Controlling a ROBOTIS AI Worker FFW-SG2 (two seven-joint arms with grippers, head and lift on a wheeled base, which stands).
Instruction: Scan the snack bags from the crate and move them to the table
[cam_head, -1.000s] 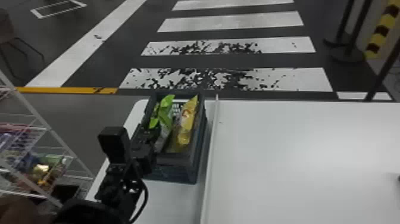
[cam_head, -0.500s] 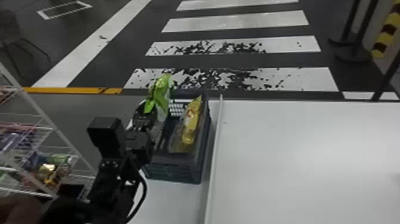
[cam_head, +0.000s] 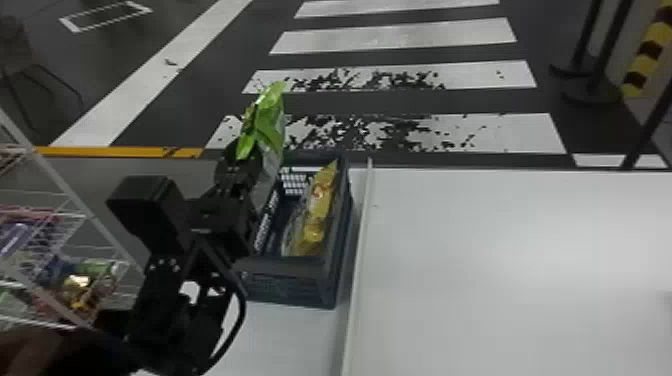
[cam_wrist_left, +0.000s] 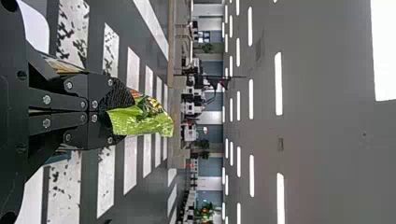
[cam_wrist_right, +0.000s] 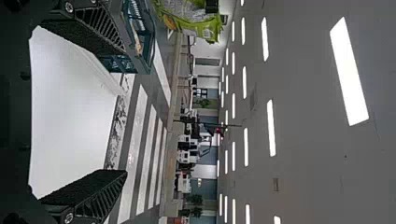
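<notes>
"Two snack bags to log. Where's the green bag (cam_head: 270, 120) against the crate (cam_head: 290, 282)?"

"Above the crate's left side, long axis near upright, green end topmost. Can't tell if the lower end clears the rim."

"Pincer?"

"Left gripper (cam_head: 239, 165): fingers pressed together on the bag, a green end sticking out beyond them. Grip looks sound, though crinkly film could slip."

"And the right gripper (cam_wrist_right: 124, 111)?"

"Fingers spread wide, nothing between. It's off to the crate's right."

"Other bag?"

"Yellow bag (cam_head: 317, 210), inside the crate by its right wall, running near to far. So: right of the left gripper and lower."

"Then what does the next move turn on?"

"Side. The wide part of the table (cam_head: 500, 275) is right of the crate, the held bag over the left. My reading: lift-out stage, scan and set-down to do. The left gripper, nearer and already loaded, must carry right across the crate, or pass to the right gripper. Hanging part wants height, or it may snag the rim or brush the yellow bag."
</notes>
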